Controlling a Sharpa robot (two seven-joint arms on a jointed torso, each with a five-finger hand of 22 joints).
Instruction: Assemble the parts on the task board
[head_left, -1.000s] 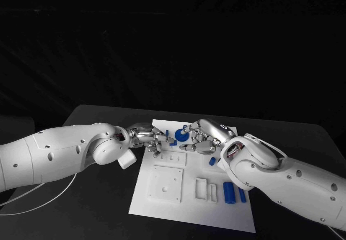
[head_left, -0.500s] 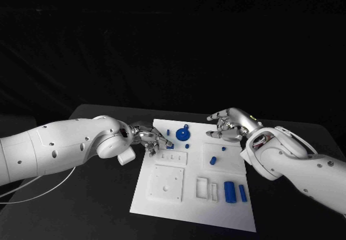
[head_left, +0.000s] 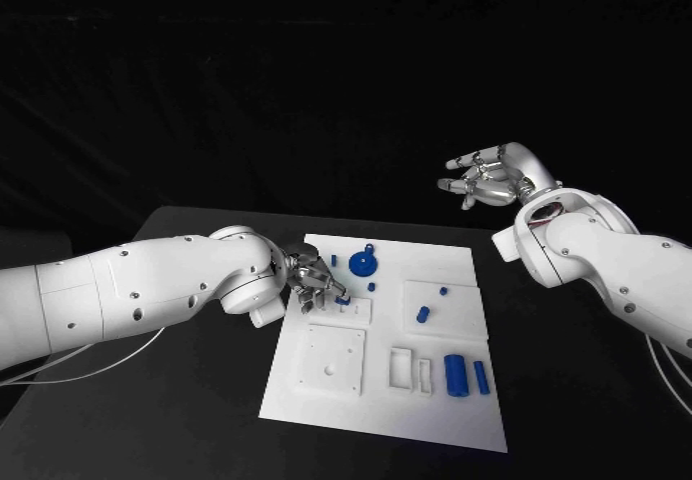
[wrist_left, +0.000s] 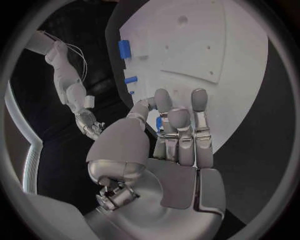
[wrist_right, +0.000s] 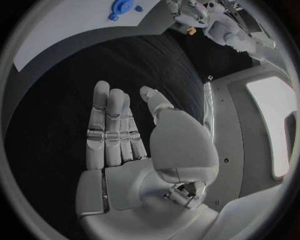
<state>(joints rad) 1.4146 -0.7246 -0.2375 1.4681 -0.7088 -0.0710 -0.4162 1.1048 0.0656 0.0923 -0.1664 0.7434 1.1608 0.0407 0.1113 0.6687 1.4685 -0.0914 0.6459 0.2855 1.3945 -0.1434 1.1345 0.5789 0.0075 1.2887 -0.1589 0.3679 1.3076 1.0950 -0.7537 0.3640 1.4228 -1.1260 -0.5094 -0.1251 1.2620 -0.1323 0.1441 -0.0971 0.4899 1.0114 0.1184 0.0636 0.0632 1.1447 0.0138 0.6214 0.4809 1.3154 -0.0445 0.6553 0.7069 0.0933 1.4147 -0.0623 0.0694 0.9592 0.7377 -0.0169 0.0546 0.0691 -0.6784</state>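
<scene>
Several blue parts lie loose on the task board, so the job looks far from done. Nearest the robot, two long blue bars lie side by side near the board's right edge, next to two narrow white slots that have nothing in them. Just left of those is a square white plate with small holes. A bit farther back, a short blue peg lies tilted on the board, and a tiny blue piece sits just beyond it. On the left side of the board, the left hand reaches down with its fingers bunched over a small blue part — it seems to be pinching that part, but I cannot tell for sure. Near the far edge, a round blue disc rests on the board, with another small peg standing beside it and one more blue bit just in front. Farthest away, the right hand is lifted high above the dark tabletop, well apart from the board, with its fingers partly curled and nothing in them. I think most parts need to be put in place — the bars, the peg and the small bits are all waiting.
</scene>
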